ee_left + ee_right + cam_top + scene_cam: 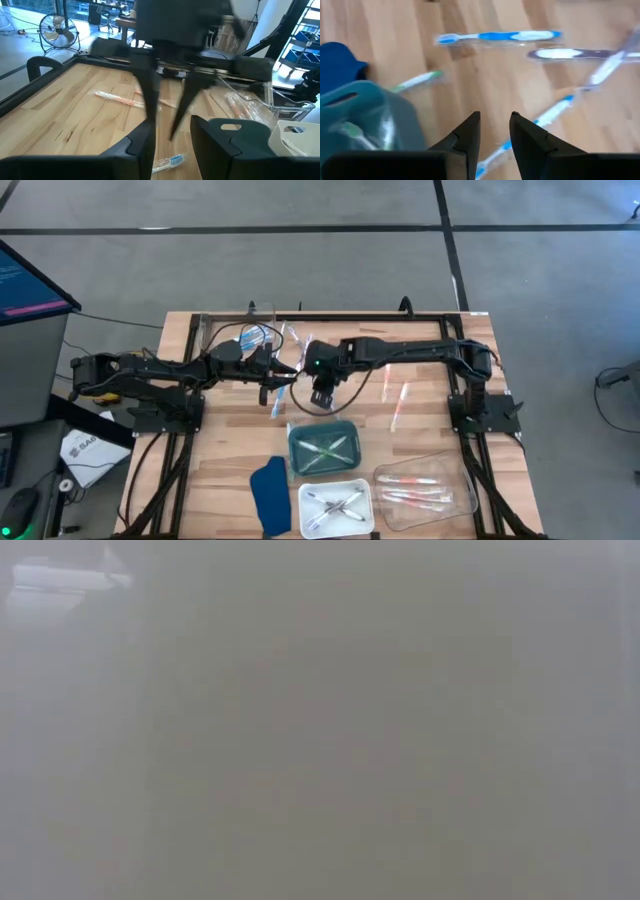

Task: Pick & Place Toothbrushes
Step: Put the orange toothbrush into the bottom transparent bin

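Loose toothbrushes lie flat on the wooden table: a blue one (495,36), a purple-grey one (570,53), a green one (417,80) and another blue one (540,119) in front of my right gripper (495,132). That gripper (322,396) hangs open over mid-table, pointing steeply down, with nothing between its fingers. My left gripper (289,377) reaches in nearly level from the left, open and holding nothing (172,145). A blue toothbrush (169,161) lies on the table below it. The low view is fogged and shows nothing.
Near the front edge stand a teal tray (298,465) with green brushes, a white tray (306,525) with grey ones and a clear tray (462,480) with pink ones. A dark blue flat piece (268,495) lies beside them. Pink brushes (398,408) lie mid-right, and a clear bin (262,330) stands at the far side.
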`<state>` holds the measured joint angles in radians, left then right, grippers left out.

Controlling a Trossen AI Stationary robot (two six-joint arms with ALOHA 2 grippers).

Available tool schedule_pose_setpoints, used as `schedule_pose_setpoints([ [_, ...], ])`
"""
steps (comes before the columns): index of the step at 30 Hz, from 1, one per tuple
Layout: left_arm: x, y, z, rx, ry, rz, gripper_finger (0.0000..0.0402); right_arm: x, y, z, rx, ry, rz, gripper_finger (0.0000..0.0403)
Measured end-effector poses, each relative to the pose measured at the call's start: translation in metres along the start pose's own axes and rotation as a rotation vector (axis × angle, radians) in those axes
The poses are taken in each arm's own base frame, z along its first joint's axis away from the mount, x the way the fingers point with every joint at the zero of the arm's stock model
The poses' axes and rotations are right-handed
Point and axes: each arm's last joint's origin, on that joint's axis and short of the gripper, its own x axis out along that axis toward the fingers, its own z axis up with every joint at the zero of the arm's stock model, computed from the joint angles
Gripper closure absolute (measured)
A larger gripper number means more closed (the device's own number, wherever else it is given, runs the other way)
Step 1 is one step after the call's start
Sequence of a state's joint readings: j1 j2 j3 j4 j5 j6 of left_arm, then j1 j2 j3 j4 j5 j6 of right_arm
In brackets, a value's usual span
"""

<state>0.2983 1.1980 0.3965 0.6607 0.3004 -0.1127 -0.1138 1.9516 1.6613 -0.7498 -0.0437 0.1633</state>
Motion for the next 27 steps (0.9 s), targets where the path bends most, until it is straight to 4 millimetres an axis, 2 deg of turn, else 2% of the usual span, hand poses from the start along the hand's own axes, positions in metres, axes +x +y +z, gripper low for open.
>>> schedule_pose_setpoints([
  [3,0.0,0.0,0.0,0.0,0.0,0.0,0.0286,-0.004,-0.018,0.004,0.001,-0.017,-0.02,0.0305],
  [8,0.0,0.0,0.0,0.0,0.0,0.0,0.0286,-0.007,-0.043,0.007,0.105,-0.024,-0.05,0.0305],
  [12,0.0,0.0,-0.002,-0.005,0.02,0.002,0.0286,-0.001,-0.045,0.003,0.15,0.001,-0.05,0.0305],
  [18,-0.001,0.003,-0.012,-0.033,0.114,0.057,0.0286,0.016,-0.022,-0.017,0.12,0.077,-0.033,0.0305],
  [24,-0.003,0.006,-0.024,-0.058,0.231,0.154,0.0286,0.038,0.023,-0.042,0.017,0.079,0.025,0.0305],
  [27,-0.005,0.006,-0.03,-0.074,0.295,0.162,0.0286,0.042,0.047,-0.049,-0.042,-0.01,0.079,0.0305],
])
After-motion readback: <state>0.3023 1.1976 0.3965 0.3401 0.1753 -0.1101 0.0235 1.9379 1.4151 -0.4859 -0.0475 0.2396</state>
